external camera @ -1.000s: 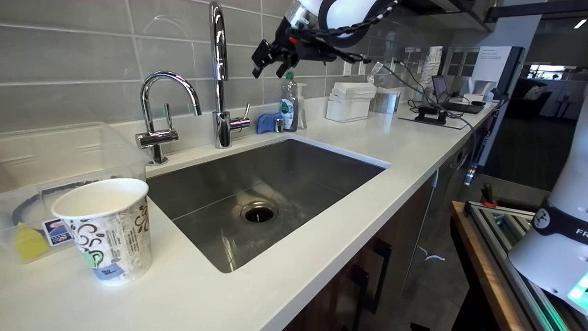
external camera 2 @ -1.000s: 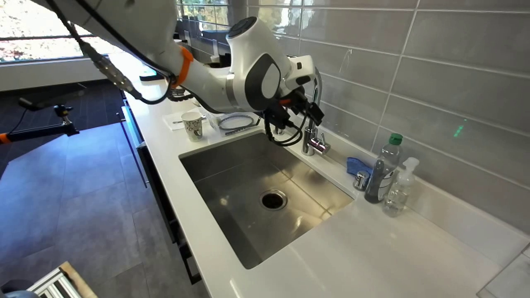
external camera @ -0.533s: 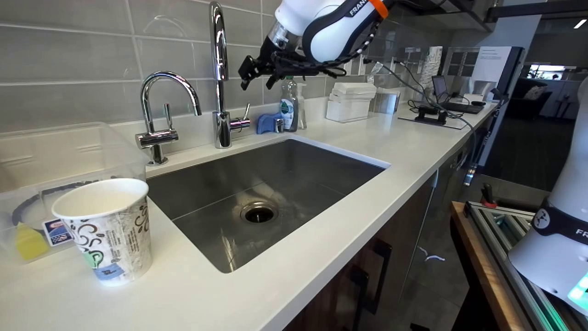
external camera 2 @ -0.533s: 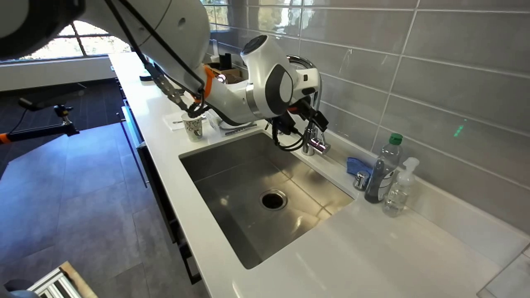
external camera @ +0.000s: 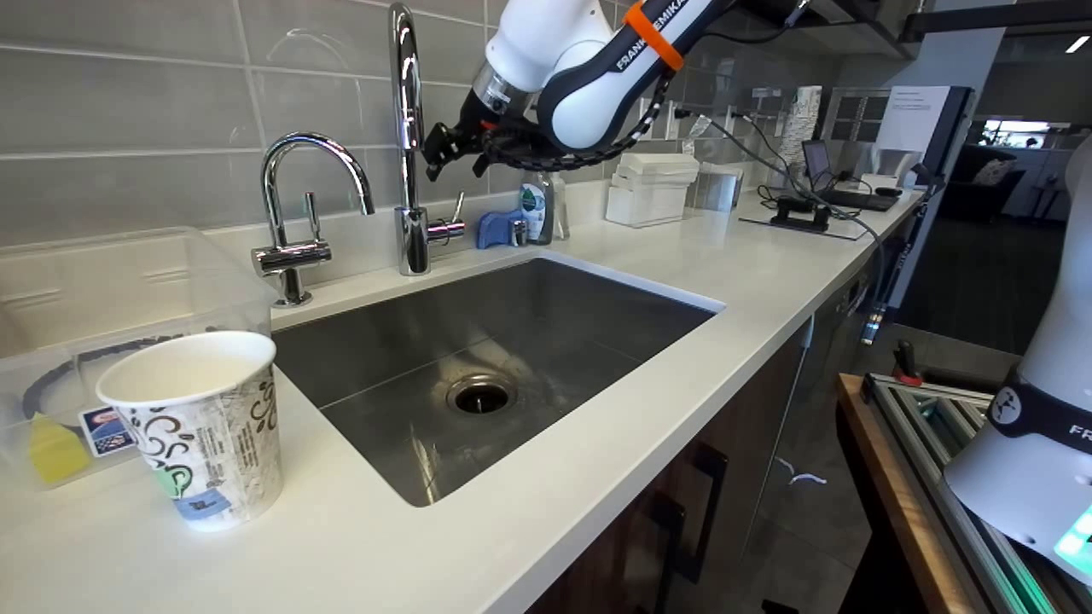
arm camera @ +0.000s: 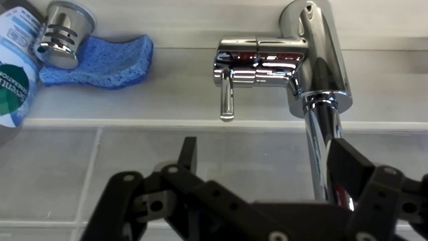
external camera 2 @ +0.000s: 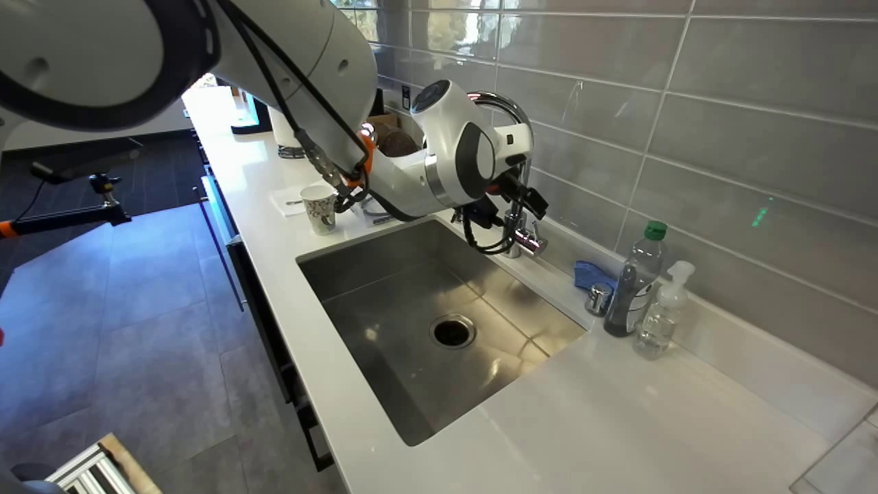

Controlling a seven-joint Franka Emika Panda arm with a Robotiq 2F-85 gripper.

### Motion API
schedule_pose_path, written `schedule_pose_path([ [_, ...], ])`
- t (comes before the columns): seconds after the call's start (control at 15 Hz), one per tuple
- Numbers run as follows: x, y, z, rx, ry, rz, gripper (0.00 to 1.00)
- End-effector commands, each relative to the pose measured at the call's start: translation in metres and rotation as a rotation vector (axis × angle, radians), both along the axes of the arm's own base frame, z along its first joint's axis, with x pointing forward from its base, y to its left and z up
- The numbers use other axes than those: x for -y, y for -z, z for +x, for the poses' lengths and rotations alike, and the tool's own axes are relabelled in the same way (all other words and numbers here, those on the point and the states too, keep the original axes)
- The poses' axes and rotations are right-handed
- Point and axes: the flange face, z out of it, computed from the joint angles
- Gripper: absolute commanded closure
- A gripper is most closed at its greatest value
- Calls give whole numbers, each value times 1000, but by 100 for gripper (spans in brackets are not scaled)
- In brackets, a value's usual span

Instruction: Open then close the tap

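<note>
One tall, slim chrome tap [external camera: 409,119] stands behind the steel sink [external camera: 478,307], slender chrome lever [arm camera: 227,98] untouched. Black two-fingered gripper [arm camera: 264,150] hangs above lever height, spread wide, empty. Lowering likely the step in hand; next move probably calls for more lowering.

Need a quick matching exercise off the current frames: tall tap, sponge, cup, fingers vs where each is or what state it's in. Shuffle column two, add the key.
Column one
1. tall tap
2. sponge
3. cup
4. fingers

Column two
A. blue, lying near the green-capped bottle
B. spread apart
C. chrome, rising between the sink and the tiled wall
D. upright on the counter, near the clear plastic bin

Right pairs: 1-C, 2-A, 3-D, 4-B
</note>
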Motion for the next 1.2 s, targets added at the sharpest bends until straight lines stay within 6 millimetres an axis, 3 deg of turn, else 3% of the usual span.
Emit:
schedule_pose_path([
  [0.0, 5, 6, 7, 22, -134, -86, 0],
  [0.27, -7, 3, 0, 39, -331, -167, 0],
  [0.33, -5, 3, 4, 27, -257, -133, 0],
  [0.93, -9, 4, 4, 26, -336, -161, 0],
  [1.13, -21, 5, 7, -4, -416, -158, 0],
])
